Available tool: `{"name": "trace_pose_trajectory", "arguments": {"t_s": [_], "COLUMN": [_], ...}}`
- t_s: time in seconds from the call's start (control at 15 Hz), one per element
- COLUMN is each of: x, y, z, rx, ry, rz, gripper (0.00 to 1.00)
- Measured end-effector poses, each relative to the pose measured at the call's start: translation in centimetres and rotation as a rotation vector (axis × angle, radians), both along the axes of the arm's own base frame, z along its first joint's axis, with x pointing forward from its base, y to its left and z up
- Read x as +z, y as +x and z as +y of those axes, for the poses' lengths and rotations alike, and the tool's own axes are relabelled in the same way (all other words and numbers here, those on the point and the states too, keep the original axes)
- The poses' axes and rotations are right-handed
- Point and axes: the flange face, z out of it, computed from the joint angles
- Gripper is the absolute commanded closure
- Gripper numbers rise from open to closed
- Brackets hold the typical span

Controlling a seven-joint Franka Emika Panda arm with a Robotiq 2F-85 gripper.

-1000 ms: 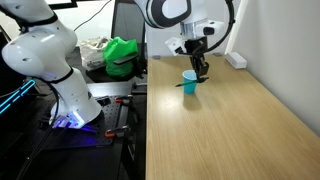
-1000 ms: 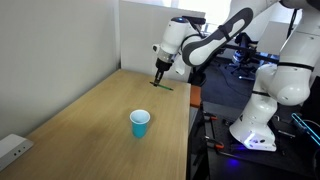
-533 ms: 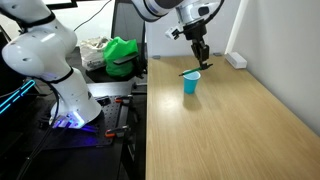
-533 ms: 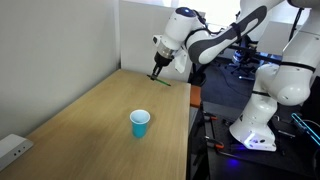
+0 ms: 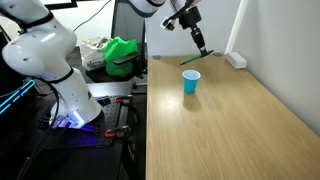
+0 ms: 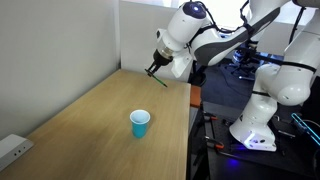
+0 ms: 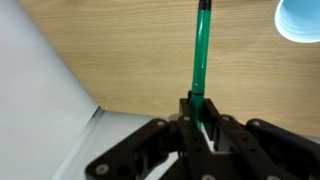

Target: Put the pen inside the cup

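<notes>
Pen (image 7: 201, 50) is pinched by one end in the closed hand (image 7: 198, 112), poking straight out and sloping down to its tip, up off the desk (image 5: 230, 120). Cup (image 5: 191, 82) stands lower down, past the tip and off to one side.

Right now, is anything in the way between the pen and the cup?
No. The gripper holds the pen up in the air, and only table surface lies between it and the open cup. Nothing visible blocks the way.

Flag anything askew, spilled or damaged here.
Nothing stands out: the small light-blue cup stands upright on the wooden table, and the gripper grips the thin dark green pen by one end.
</notes>
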Motion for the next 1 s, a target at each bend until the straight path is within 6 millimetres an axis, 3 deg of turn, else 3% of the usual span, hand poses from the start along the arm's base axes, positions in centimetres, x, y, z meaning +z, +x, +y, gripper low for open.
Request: {"name": "trace_pose_trajectory", "arguments": {"t_s": [0.4,0.47,0.6,0.8,0.87,1.0], "x": [0.5,0.4,0.3,0.0,0.0,0.0], "y": [-0.7,-0.7,-0.7,-0.4,-0.4,-0.3], "z": [4.2,5.1,6.4,6.9,6.9,6.9], "rx": [-0.175,-0.187,-0.197,-0.198,-0.198,-0.199], "ry": [-0.021,-0.026,-0.032,-0.031,-0.031,-0.03], "rz": [-0.108,-0.122,-0.134,-0.132,-0.131,-0.131], "gripper": [0.96,0.84,0.84,0.84,0.96,0.96]}}
